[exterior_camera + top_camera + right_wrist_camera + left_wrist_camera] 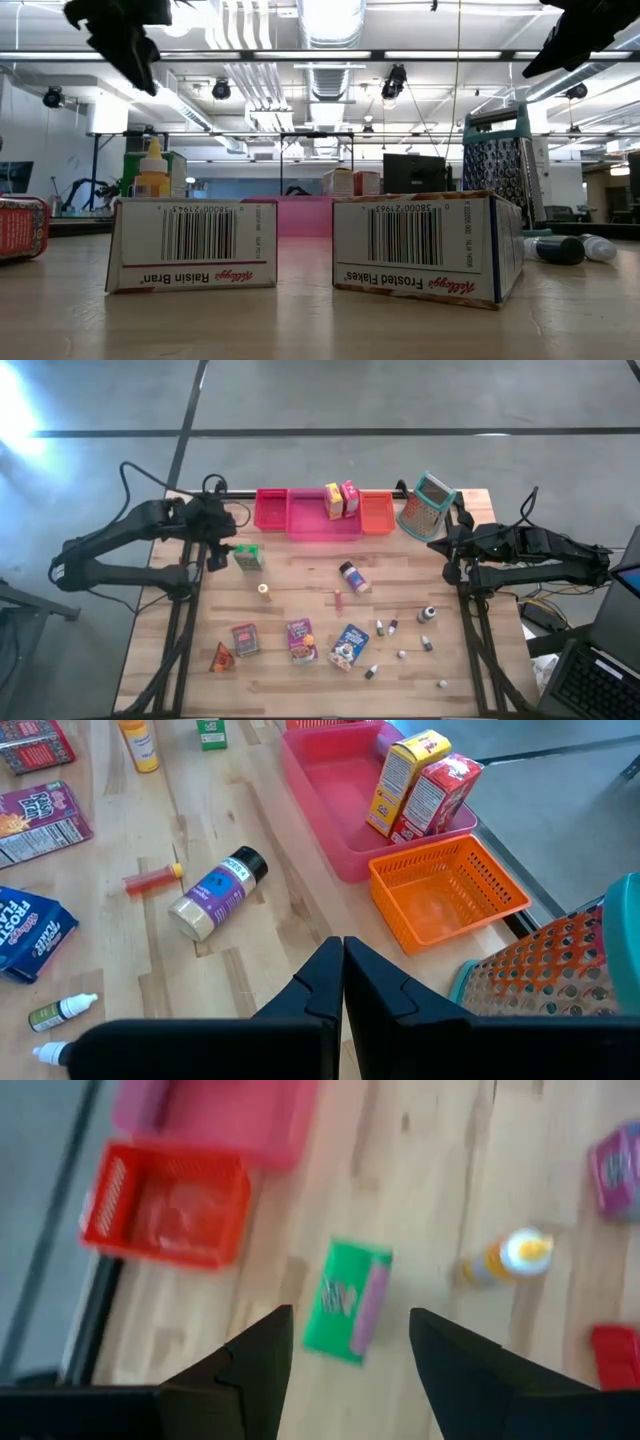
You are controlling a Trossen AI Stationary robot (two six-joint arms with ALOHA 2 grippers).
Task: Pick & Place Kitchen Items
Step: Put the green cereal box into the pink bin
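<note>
Left gripper (222, 550) sits at upper left of the overhead frame, fingers parted and holding nothing, just left of the green box (248, 557), which lies on the wood below the red bin (270, 508). Right gripper (447, 547) waits at right of the frame beside the grater (427, 506), fingers pressed together and empty. Yellow and red cartons (341, 500) stand in the pink tray (322, 521); remaining boxes, the spice jar (352, 576) and small bottles lie scattered across the table's centre and lower half.
</note>
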